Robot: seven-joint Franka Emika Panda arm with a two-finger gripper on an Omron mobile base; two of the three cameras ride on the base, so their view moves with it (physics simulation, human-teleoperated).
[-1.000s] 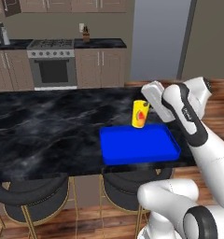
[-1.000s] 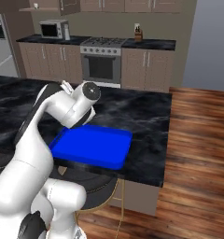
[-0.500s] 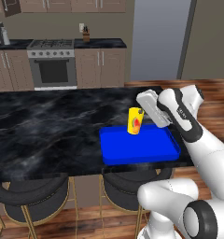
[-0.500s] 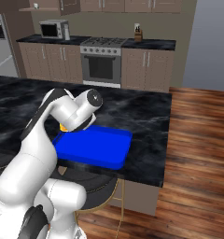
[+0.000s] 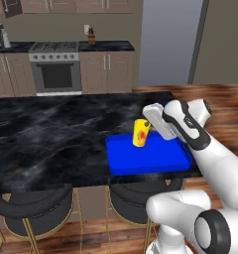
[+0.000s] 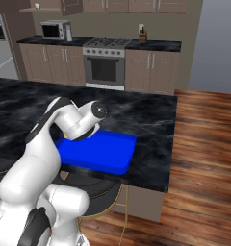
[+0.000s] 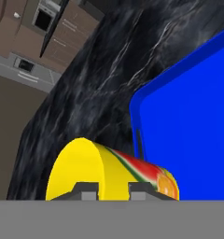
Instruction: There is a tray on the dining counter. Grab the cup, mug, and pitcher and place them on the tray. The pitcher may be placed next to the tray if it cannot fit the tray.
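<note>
In the left base view I have the gripper clamped on the cup, which is carried upright over the far left part of the tray. The tray lies on the dining counter at its near edge, toward the right end. I read this as the placing step for the cup; I cannot tell from here whether its base is already down on the tray or just above it.

In the right base view the arm blocks most of the cup; only a sliver of yellow peeks out at the far left corner of the tray. The counter's right end lies beyond it.

In the hand view the cup lies between the two finger tips, jaws pressed on its wall, with the tray's rim just beside it and the blue floor stretching right.

Next I judge I should lower until the base sits flat inside the rim, part the jaws, and lift straight away so the tumbler does not tip.
</note>
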